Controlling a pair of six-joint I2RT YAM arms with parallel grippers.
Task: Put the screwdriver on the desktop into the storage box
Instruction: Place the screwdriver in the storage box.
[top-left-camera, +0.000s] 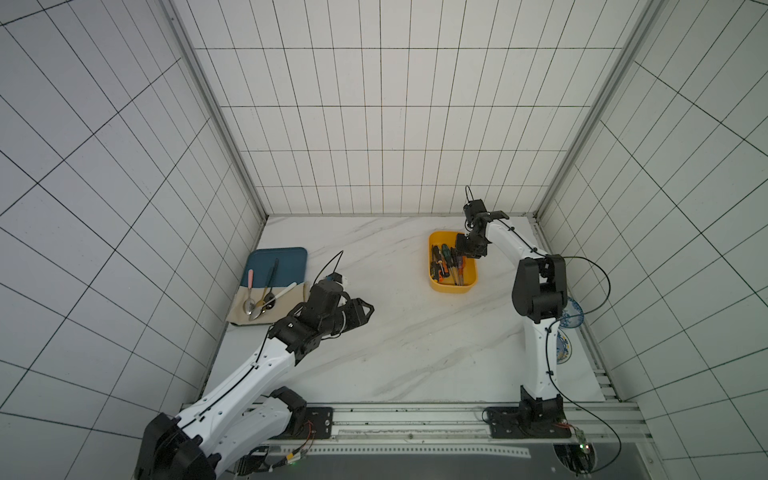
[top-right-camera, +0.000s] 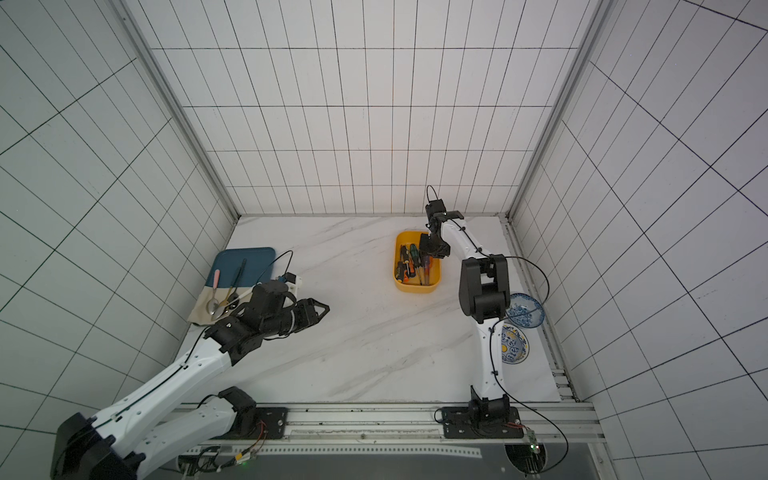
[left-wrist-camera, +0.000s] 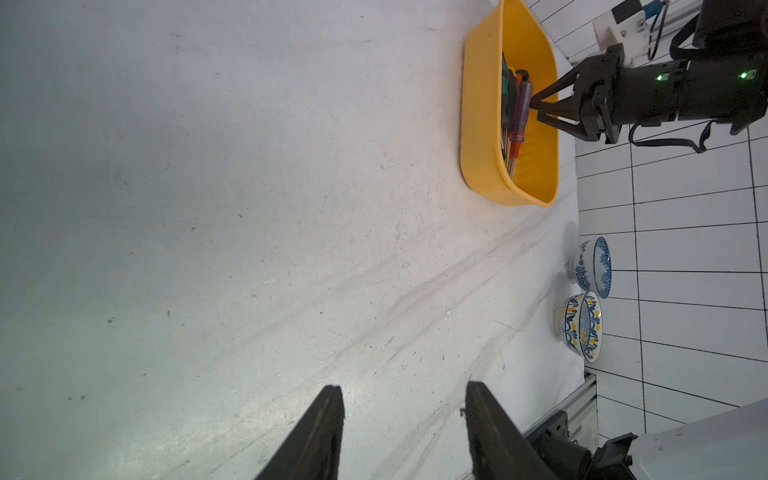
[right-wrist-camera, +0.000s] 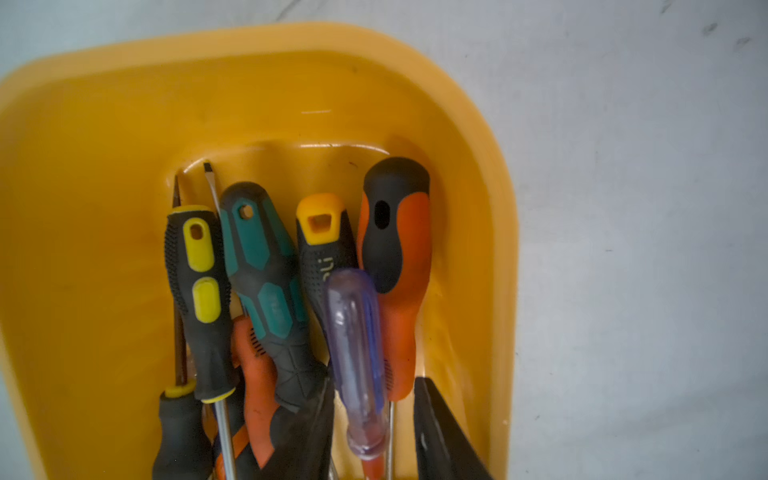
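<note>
The yellow-orange storage box (top-left-camera: 453, 287) (top-right-camera: 415, 287) stands on the white marble-look surface (top-left-camera: 395, 340) at the far right, and the right claw (top-left-camera: 459, 251) (top-right-camera: 424, 249) dips into it from above. In the right wrist view this claw (right-wrist-camera: 374, 384) has its fingers (right-wrist-camera: 440, 440) standing narrowly apart inside the storage box (right-wrist-camera: 83, 216), with the clear purple-handled screwdriver (right-wrist-camera: 357, 353) lying between them. The handle lies close against one finger, with a gap showing on its other side, so it is not pinched. The screwdriver (left-wrist-camera: 525, 96) rests in the box on top of a bundle of others, among them a black-and-yellow one (right-wrist-camera: 199, 291), a teal one (right-wrist-camera: 266, 282) and an orange-and-black one (right-wrist-camera: 399, 257). Their handles point toward the box's far end. The left claw (top-left-camera: 368, 309) (top-right-camera: 324, 308) hovers over the near left of the surface, well apart from the box. In its own wrist view the left claw (left-wrist-camera: 403, 386) is spread moderately wide and holds nothing. A dark-blue tray (top-left-camera: 286, 258) lies at the far left, with a beige cloth (top-left-camera: 239, 313) over its near end and spoons (top-left-camera: 259, 305) on top. Two blue-patterned bowls (top-right-camera: 525, 311) (top-right-camera: 515, 347) sit along the right edge of the surface, behind the right arm.
</note>
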